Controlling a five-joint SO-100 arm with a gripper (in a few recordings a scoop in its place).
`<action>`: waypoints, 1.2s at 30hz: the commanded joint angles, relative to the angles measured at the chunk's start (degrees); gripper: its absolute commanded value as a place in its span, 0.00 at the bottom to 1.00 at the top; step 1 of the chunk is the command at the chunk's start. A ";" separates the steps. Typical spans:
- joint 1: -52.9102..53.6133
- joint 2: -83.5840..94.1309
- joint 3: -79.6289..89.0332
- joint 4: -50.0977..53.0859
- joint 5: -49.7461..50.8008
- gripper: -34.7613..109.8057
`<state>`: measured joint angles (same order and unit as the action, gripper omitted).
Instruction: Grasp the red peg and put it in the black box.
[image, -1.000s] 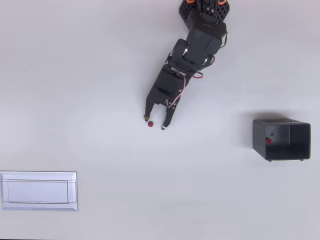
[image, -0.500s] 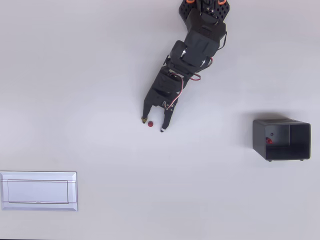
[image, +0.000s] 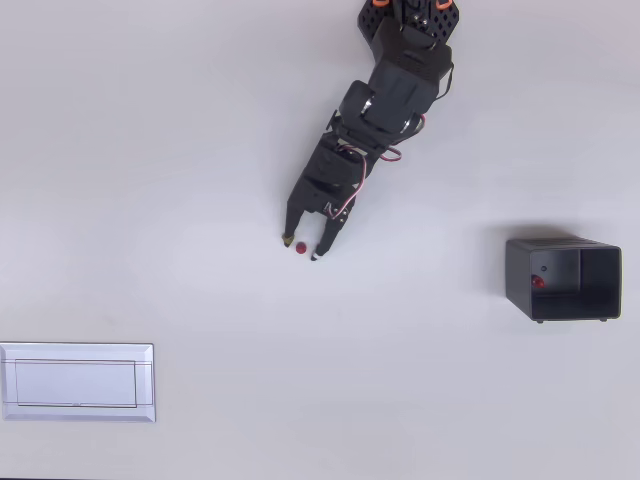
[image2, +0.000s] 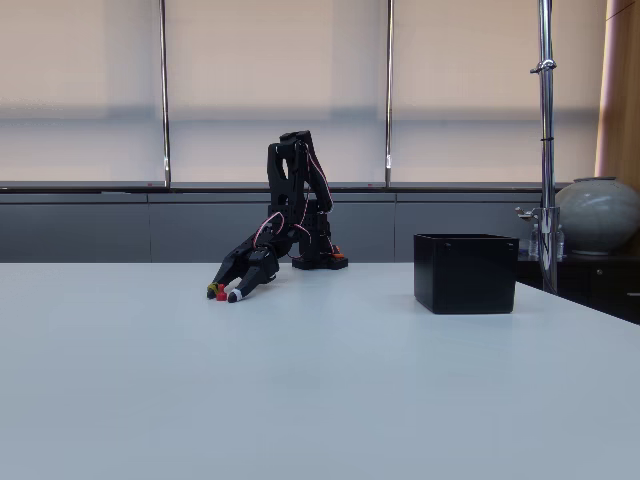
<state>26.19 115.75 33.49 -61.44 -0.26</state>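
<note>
Red peg (image: 301, 248) between end effector (image: 300, 246) fingers

Bare table (image: 420, 380) between fingers (image: 318, 247) and black box (image: 562, 280), nothing between.

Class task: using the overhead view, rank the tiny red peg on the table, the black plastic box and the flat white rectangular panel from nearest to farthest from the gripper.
1. Tiny dark red peg: between the fingers of the gripper.
2. Black rectangular plastic box: right side.
3. Flat white rectangular panel: lower left corner; about as far as the box, too close to call.
</note>
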 joint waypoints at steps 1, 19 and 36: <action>1.67 1.05 1.93 -0.44 0.18 0.29; 0.97 -10.55 0.88 16.79 -2.99 0.24; -15.38 -33.31 -19.51 -5.27 -5.19 0.24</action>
<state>13.89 87.19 14.15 -62.14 -5.98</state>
